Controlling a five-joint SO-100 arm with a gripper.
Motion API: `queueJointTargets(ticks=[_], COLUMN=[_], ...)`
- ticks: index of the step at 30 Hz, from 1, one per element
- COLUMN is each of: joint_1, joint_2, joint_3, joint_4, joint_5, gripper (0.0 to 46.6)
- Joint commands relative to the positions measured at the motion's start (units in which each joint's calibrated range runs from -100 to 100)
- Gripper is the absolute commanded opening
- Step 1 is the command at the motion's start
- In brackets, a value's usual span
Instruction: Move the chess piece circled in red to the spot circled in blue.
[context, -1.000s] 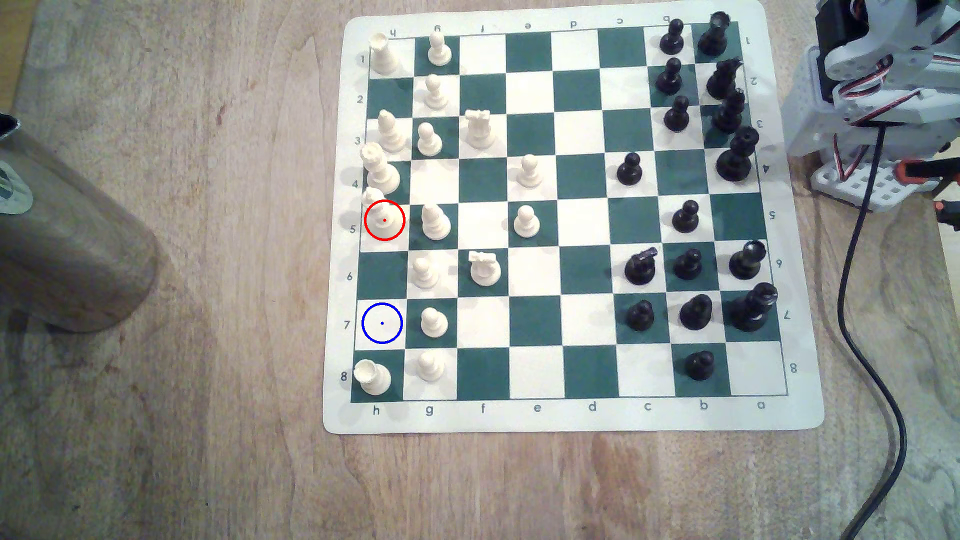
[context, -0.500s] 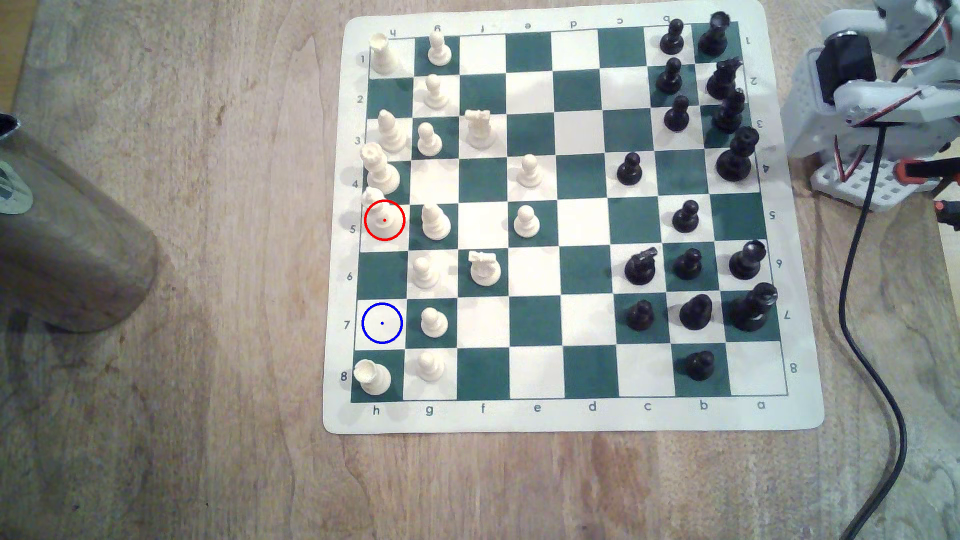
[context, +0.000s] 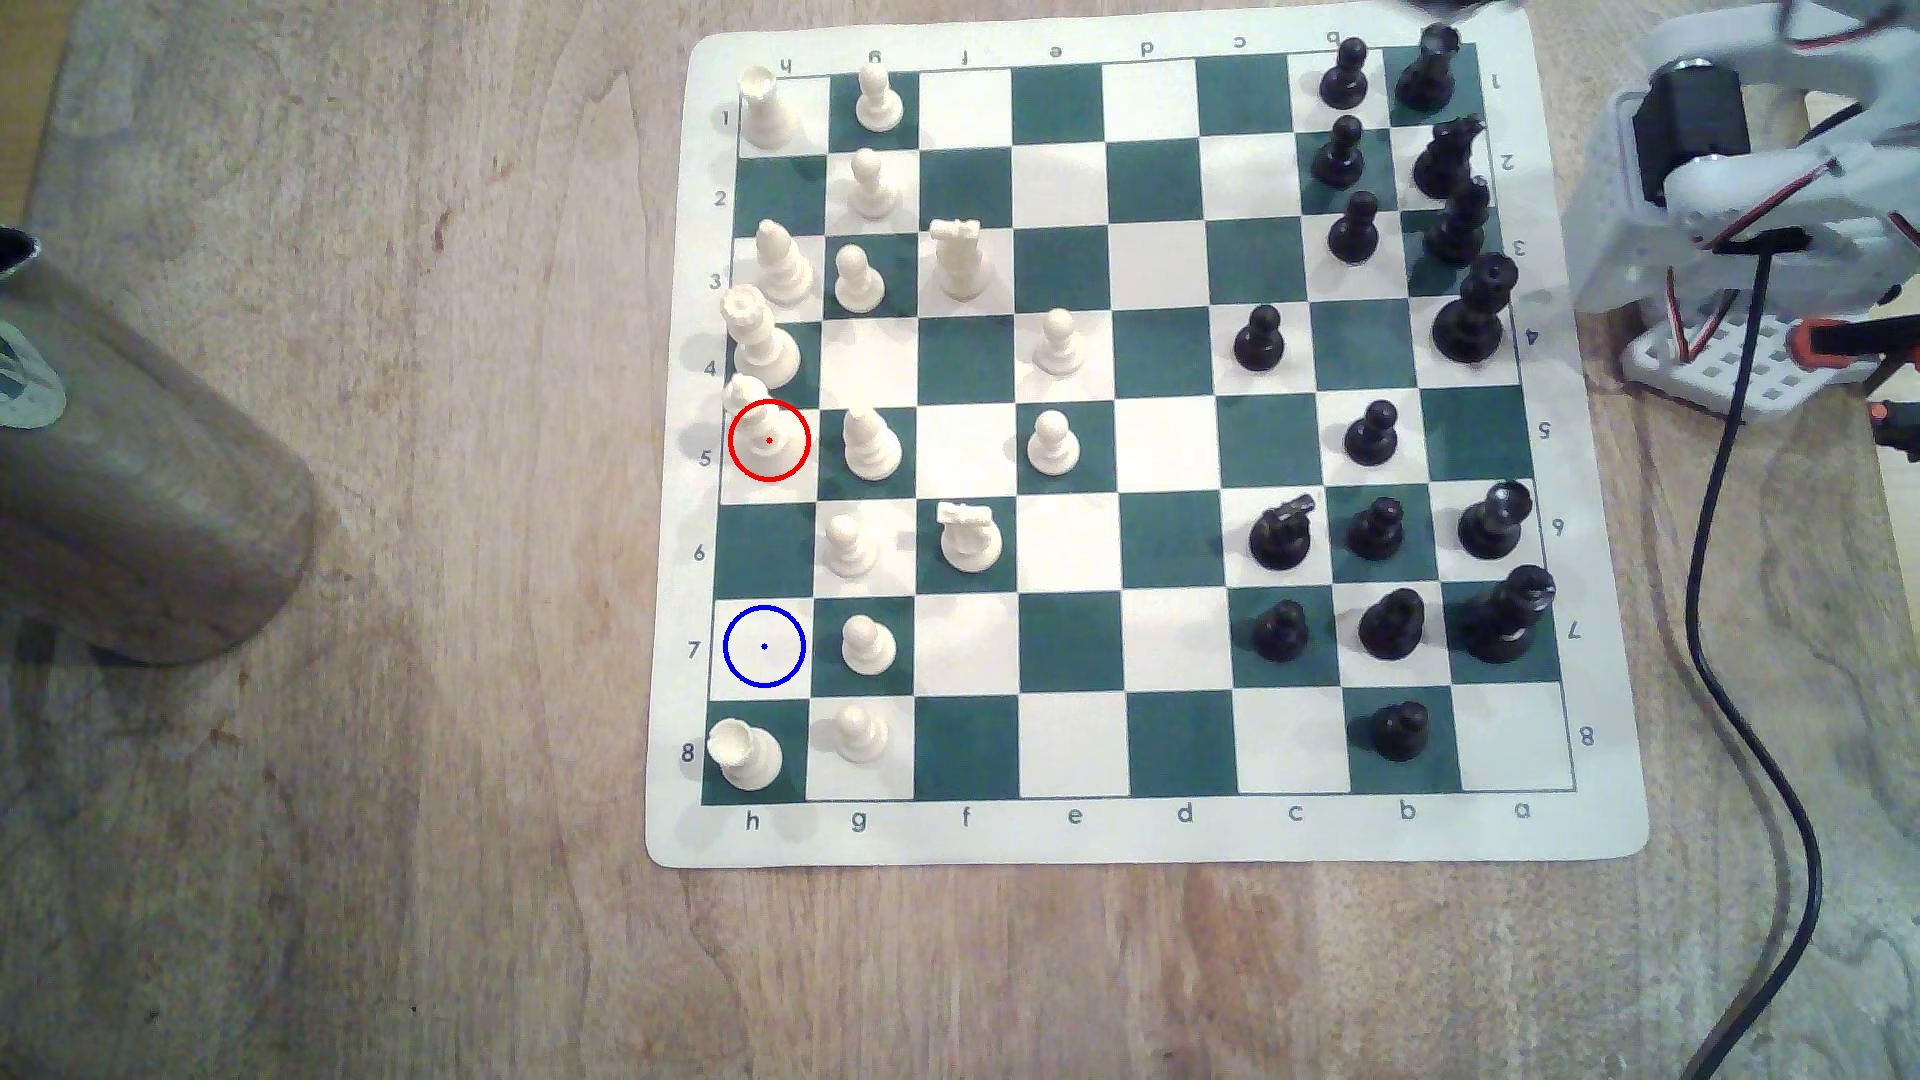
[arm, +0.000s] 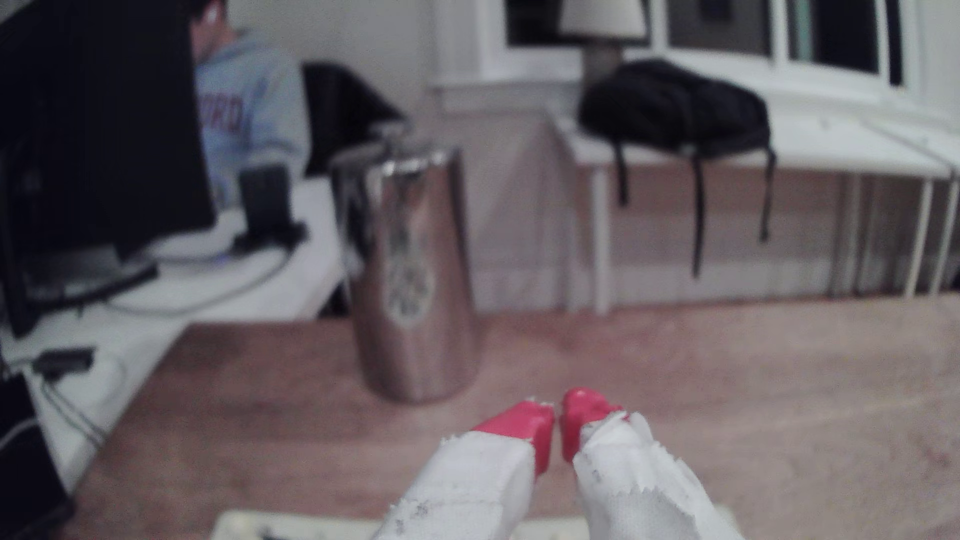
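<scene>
The red-ringed chess piece (context: 766, 424) is a tall cream piece with a small knob top. It stands upright on a cream square in the board's column nearest the exterior view's left. Two squares nearer the camera in that column lies the blue-ringed square (context: 764, 646), which is bare. The arm (context: 1714, 197) is folded up beyond the board's right edge in the exterior view, far from both. In the wrist view my gripper (arm: 557, 421) is held high over the board's edge. Its red fingertips (arm: 524, 423) are pressed together, with nothing between them.
A crowned cream piece (context: 758, 338) stands just behind the ringed piece, with a cream pawn (context: 871, 444) beside it. A cream rook (context: 743, 753) and pawn (context: 865, 644) border the blue square. A steel tumbler (context: 135, 467) stands left of the board; a black cable (context: 1745, 623) runs down the right.
The arm has swung sideways and a little lower. No chess piece has moved.
</scene>
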Motion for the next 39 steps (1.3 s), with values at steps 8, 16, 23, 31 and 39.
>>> queueJointTargets(ticks=[8,16,23,31,39], joint_1=[-8.3,-9.1,-8.4,-7.4,-7.9], joint_2=[29.1,43.7,56.7,68.4,73.4], joint_3=[-23.1,-39.7,-52.4,-57.0,-57.0], joint_4=[8.8,17.4,18.3,14.9,10.8], joint_5=[-2.3,-3.6,-4.5,-4.5,-5.2], gripper=[8.1,10.3,11.7,12.8,12.8])
